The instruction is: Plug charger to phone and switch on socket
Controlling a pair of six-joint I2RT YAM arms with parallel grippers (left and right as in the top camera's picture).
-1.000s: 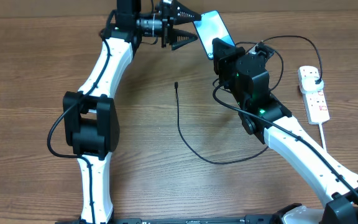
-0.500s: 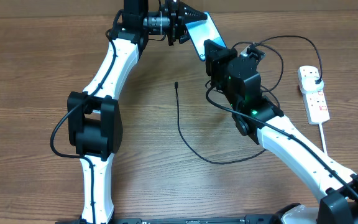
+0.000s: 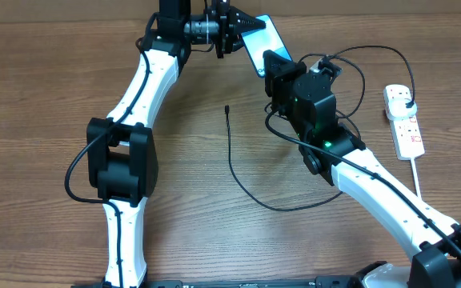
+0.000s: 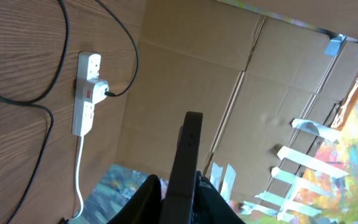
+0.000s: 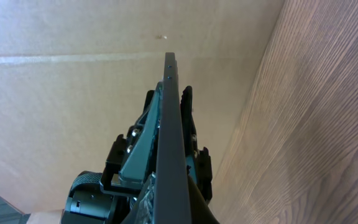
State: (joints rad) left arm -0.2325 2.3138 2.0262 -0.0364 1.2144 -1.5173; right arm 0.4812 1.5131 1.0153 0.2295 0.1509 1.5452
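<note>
The phone [image 3: 262, 38], its light-blue screen facing up, is held off the table at the back between both arms. My right gripper [image 3: 273, 64] is shut on its lower end, and the phone shows edge-on [image 5: 169, 124] between that gripper's jaws [image 5: 169, 202]. My left gripper [image 3: 249, 28] is closing on the upper end, a finger to each face of the phone [image 4: 188, 155]. The charger's cable [image 3: 231, 156] lies on the table with its free tip [image 3: 226, 108] below the phone. Its black plug [image 3: 409, 102] sits in the white socket [image 3: 404, 122] at the right, also in the left wrist view [image 4: 86, 102].
The socket's white cord [image 3: 417, 172] runs toward the front right. The charger cable loops behind my right arm [image 3: 350, 156] and over to the socket. A cardboard wall [image 4: 191, 81] stands along the table's back edge, just behind the phone.
The right arm carried the phone a little to the left, toward the left gripper. The left gripper's wide-spread jaws have nearly closed around the phone's upper end.
</note>
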